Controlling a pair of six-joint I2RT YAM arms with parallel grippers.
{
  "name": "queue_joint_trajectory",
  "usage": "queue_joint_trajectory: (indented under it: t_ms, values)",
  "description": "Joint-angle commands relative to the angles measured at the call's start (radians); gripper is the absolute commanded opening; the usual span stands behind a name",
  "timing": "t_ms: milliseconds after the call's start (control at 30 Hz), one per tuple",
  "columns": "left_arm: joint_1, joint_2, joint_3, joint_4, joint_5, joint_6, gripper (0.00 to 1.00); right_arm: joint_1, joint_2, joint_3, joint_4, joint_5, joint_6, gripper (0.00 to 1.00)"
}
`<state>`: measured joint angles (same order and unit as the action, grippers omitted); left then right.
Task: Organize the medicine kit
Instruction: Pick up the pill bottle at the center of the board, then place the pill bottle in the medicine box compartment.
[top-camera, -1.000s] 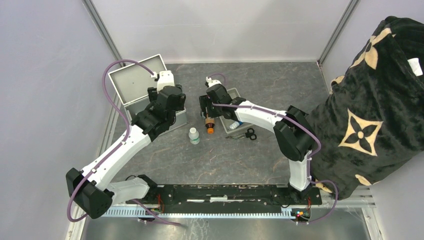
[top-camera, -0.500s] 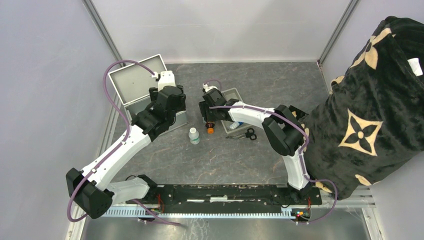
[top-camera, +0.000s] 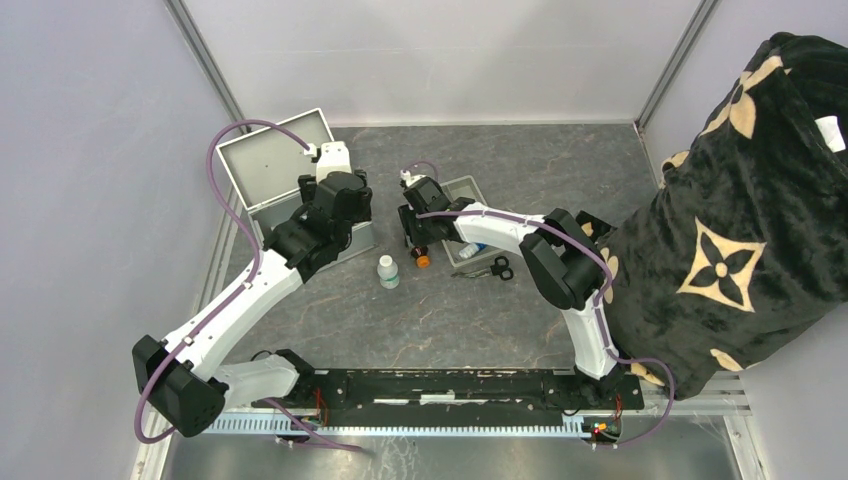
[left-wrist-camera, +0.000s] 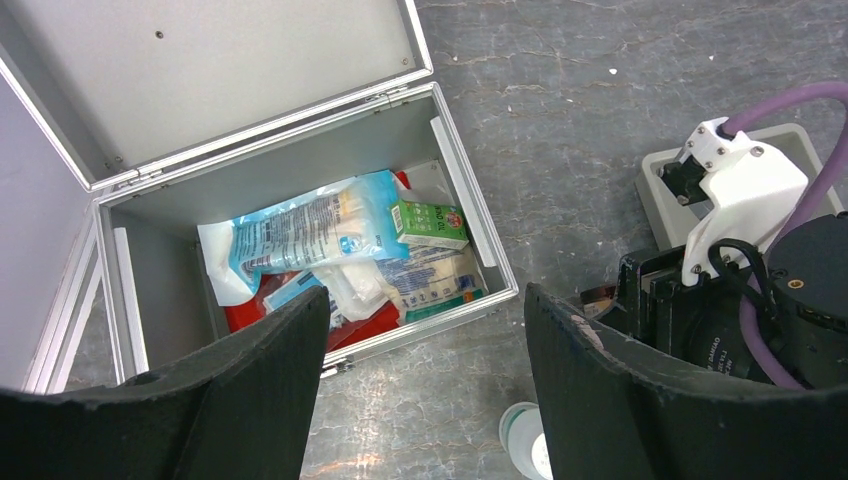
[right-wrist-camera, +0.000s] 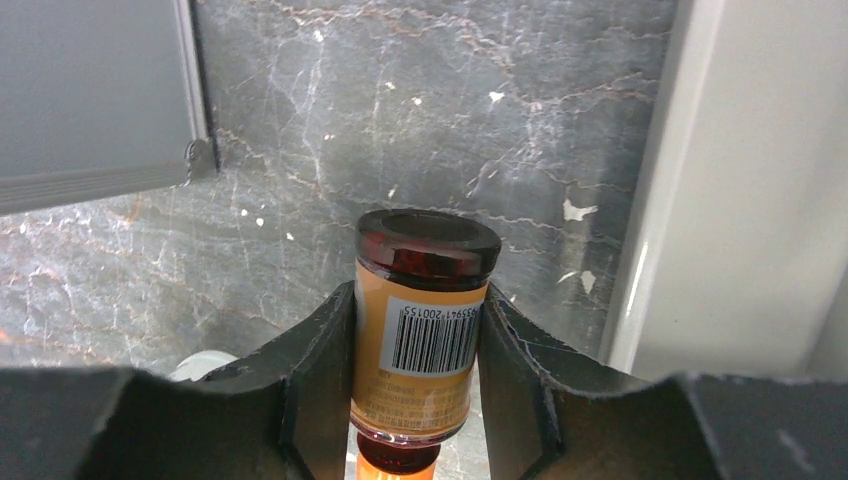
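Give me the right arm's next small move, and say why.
Probably lift the brown bottle a little way off the table. The right gripper has its fingers against both sides of the bottle, so the grip looks set. The metal case stands open just to the left, and the left gripper hangs open above it, holding nothing.
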<state>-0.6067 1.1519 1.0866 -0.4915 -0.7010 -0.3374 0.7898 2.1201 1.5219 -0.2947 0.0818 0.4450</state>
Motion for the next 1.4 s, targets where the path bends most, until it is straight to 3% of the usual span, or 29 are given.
queue_joint_trajectory:
  t_ms: [0,300,600,833,1367]
  values:
    - [0.002,-0.001,-0.001,0.031,-0.030,-0.040,0.77,0.003,-0.047,0.078,0.043,-0.078,-0.042,0.27]
    - [0.002,0.005,0.001,0.030,-0.048,-0.039,0.77,-0.065,-0.153,0.136,0.048,-0.183,-0.089,0.19]
    - [0.002,0.006,0.004,0.026,-0.047,-0.038,0.77,-0.218,-0.201,0.112,-0.025,-0.088,-0.345,0.17]
    - [0.001,0.009,0.004,0.026,-0.045,-0.035,0.78,-0.282,-0.155,0.112,-0.061,-0.088,-0.482,0.17]
    - [0.002,0.031,0.012,0.018,-0.035,-0.033,0.78,-0.301,-0.008,0.173,-0.051,-0.048,-0.530,0.16]
